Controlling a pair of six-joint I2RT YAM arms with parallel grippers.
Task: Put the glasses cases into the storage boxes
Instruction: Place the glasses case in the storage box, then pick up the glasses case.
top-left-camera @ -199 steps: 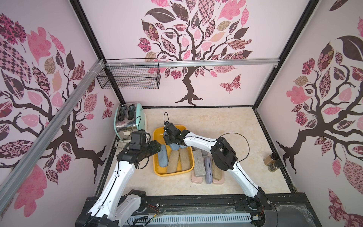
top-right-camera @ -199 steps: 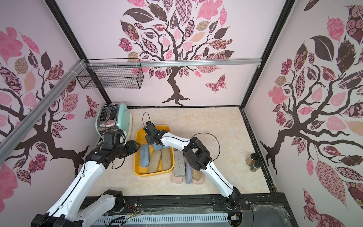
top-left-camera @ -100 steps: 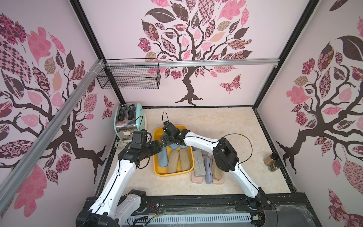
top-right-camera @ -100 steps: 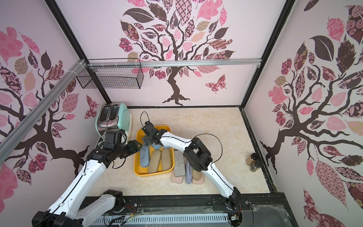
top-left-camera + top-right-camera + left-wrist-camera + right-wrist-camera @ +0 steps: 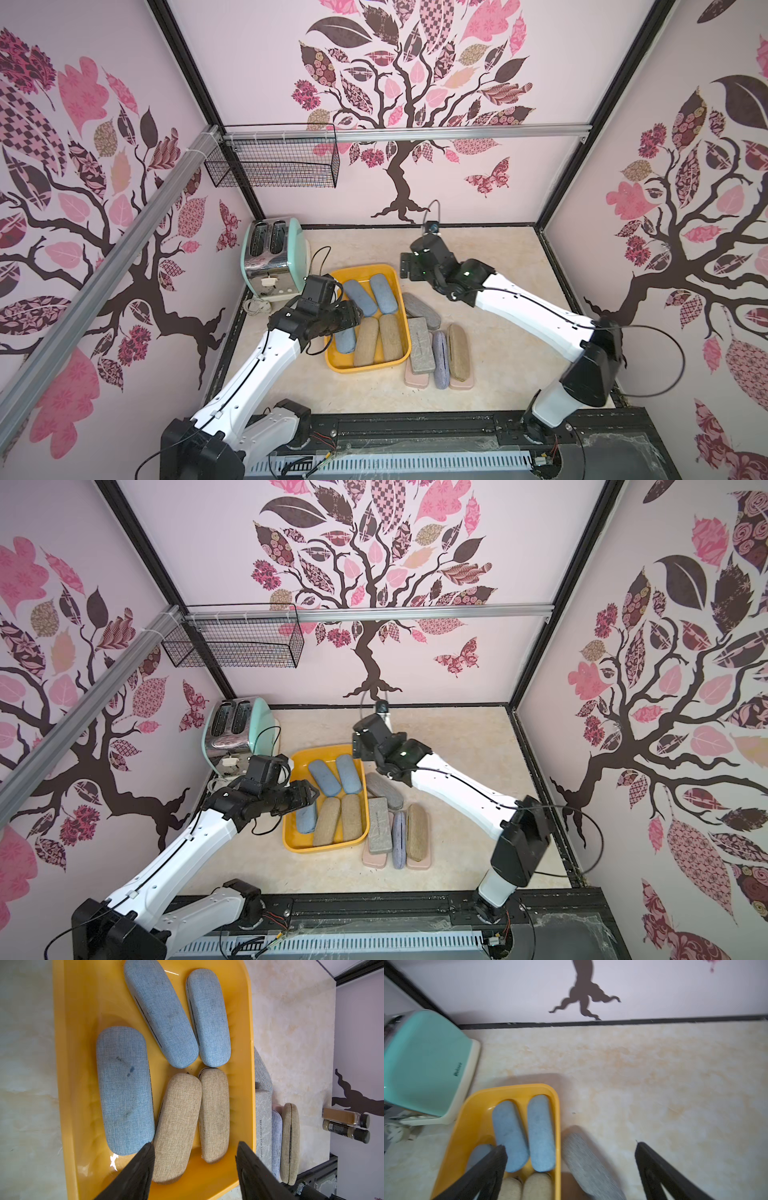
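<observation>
Glasses cases (image 5: 365, 340) are filling the yellow tray (image 5: 361, 270) mid-frame; left gripper (image 5: 194, 1144) and right gripper (image 5: 570, 1145) are gaping, empty; an added case is risking riding up, spilling over.

White arms (image 5: 257, 365); black joints (image 5: 594, 374); thin black cables (image 5: 683, 365).

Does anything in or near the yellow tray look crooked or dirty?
Yes. In the yellow tray, the middle blue case lies slanted, unlike the tan cases. The blue case beside them carries small dark spots. Outside, a grey oval case lies diagonally beside the tray.
</observation>
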